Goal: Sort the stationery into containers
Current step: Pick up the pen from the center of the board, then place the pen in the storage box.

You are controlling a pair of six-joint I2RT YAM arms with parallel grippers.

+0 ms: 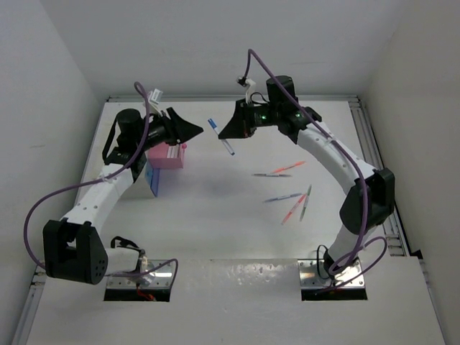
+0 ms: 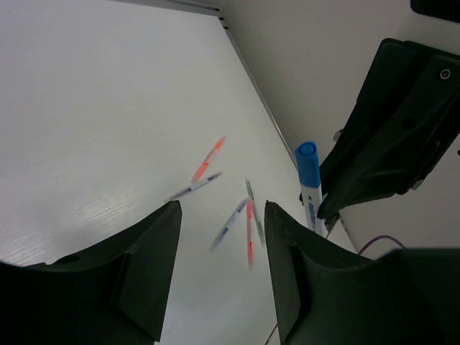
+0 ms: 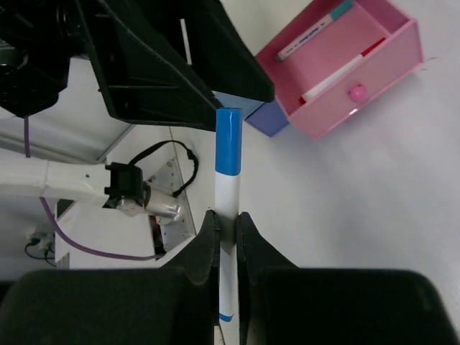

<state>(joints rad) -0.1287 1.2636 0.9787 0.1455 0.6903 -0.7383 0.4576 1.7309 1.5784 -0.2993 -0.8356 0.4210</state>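
Left arm was reached out over the far-left part of the table [image 1: 215, 223], wrist pitched forward, left gripper [image 2: 221, 215] empty with its fingers standing apart. It hung in the air, pointed toward the right gripper.

Right arm arched up from its base and over to the far middle, elbow high. Right gripper [image 3: 224, 219] was clamped tight on a whiteboard marker [image 3: 228, 180], gripping the white barrel below the cap. Marker was off the table, just beside the left gripper's fingertips; whether they touched, can't tell.

Marker: white body, blue cap at the free end, blue band lower on the barrel. Cap on.

Pink drawer-box [image 3: 374, 72] sat at far left under the left gripper, open top, round pink knob on its front. Two pens lay inside: one teal-capped pen [image 3: 316, 30], one red-tipped pen [image 3: 338, 75]. Blue drawer-box [image 1: 153, 181] was touching the pink one on its near side.

Five loose pens [image 1: 293, 209] lay scattered on the table's right half, orange, red, blue and dark ones, well apart from both boxes.
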